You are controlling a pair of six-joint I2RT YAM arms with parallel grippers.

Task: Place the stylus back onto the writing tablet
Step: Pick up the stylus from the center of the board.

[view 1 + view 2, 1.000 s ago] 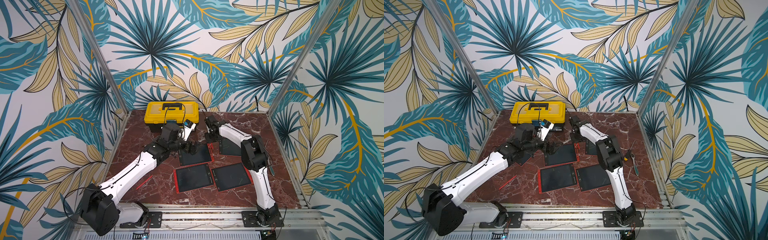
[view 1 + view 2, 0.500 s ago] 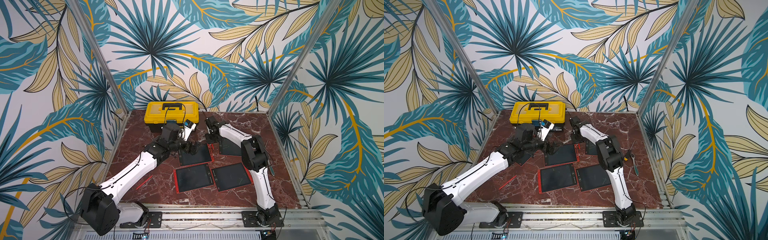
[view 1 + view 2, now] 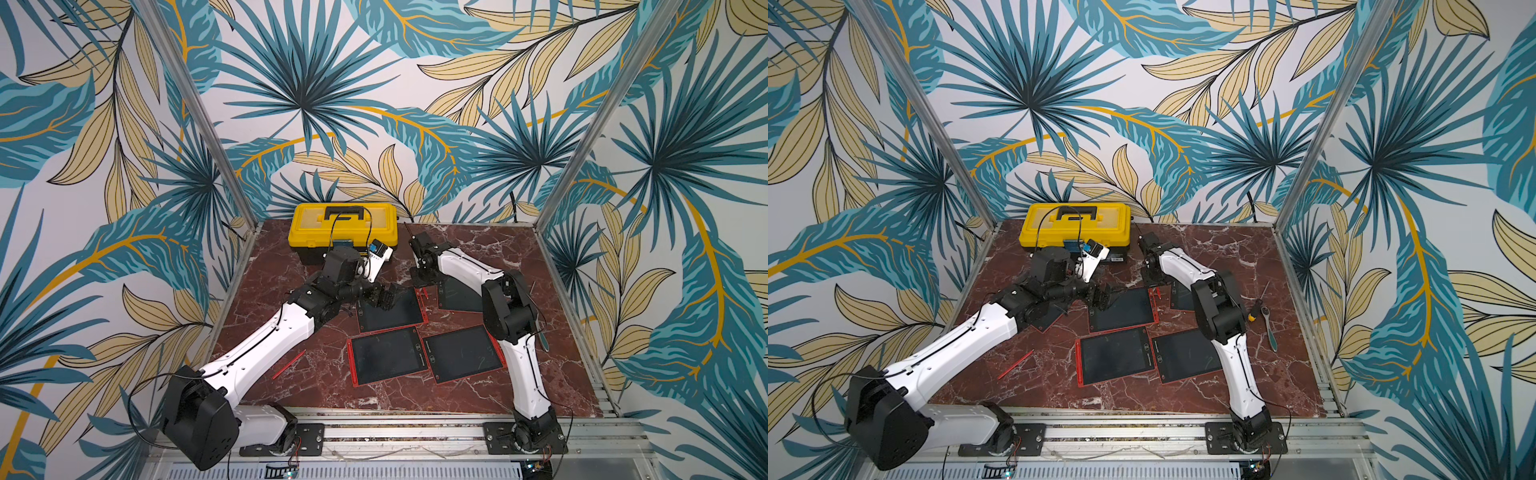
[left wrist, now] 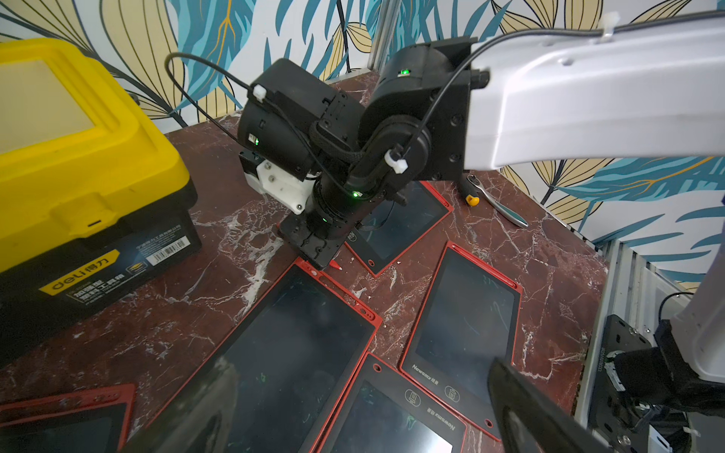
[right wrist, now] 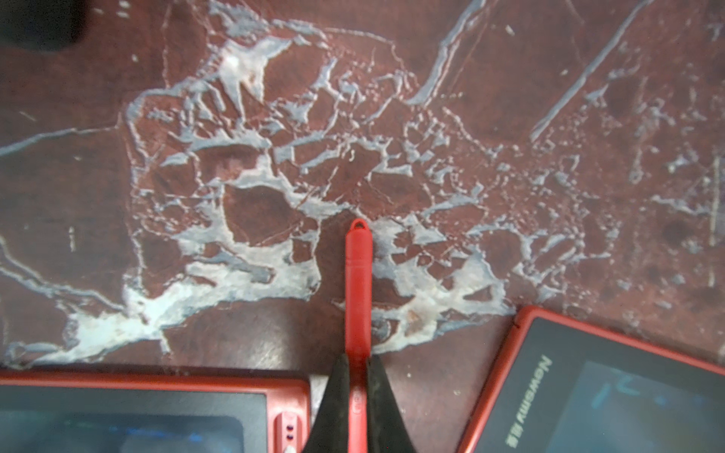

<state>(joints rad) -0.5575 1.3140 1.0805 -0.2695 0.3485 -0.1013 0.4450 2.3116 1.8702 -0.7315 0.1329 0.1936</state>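
Red stylus (image 5: 357, 282) is pinched in the right end effector (image 5: 357, 364), jaws closed tight on its shaft. Its loop end sticks out ahead over the dark red marble surface (image 5: 510, 157). The stylus sits in the gap between two red-framed writing tablets, the back-left tablet (image 3: 392, 313) and the back-right tablet (image 3: 457, 296), on neither one. In the left wrist view its pointed tip pokes out under the end effector, just beside the back-left tablet's corner. Whether it touches the surface, cannot tell.

Left end effector (image 3: 385, 296) hangs over the far left corner of the back-left tablet, jaws spread fully wide, nothing in them. Two more tablets lie side by side nearer the robot: front-left tablet (image 3: 384, 356) and front-right tablet (image 3: 461, 353). A second red stylus (image 3: 288, 365) lies loose on the surface beside the left arm. Yellow toolbox (image 3: 343, 228) stands at the back. A teal-handled hand tool (image 3: 1272, 336) lies on the right side.
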